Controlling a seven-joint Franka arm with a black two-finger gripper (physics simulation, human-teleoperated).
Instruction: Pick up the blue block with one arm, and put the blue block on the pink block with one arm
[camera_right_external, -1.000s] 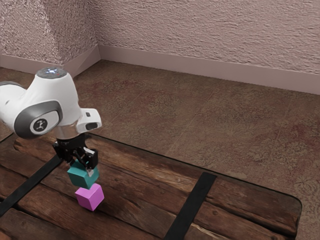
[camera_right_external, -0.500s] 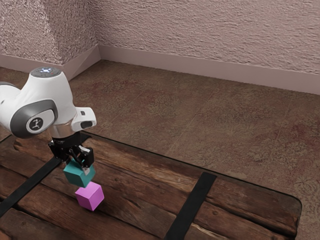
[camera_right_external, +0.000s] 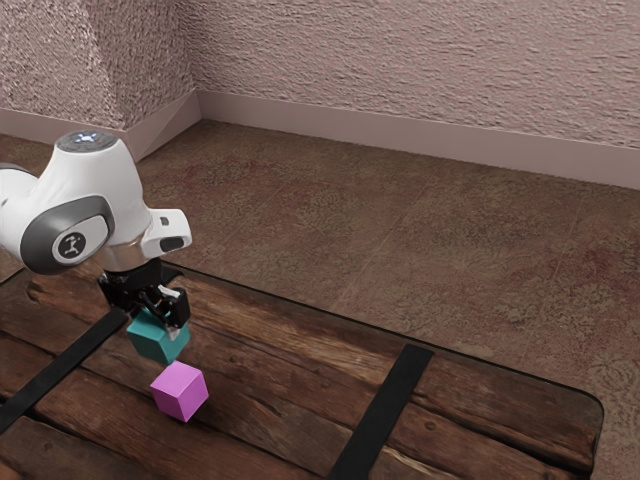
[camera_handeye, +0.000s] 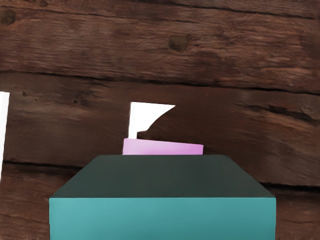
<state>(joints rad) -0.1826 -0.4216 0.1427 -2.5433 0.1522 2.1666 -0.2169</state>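
Wooden surface (camera_right_external: 480, 400) lay beneath the blue block (camera_right_external: 158, 342), which hung clenched in the end effector (camera_right_external: 160, 320), clear of the pink block (camera_right_external: 180, 391) at its five o'clock, seemingly to allow alignment before stacking.

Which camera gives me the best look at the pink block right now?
The exterior view: the whole pink block shows on the table, near the held blue block. In the wrist view a thin strip of the pink block peeks past the blue block.
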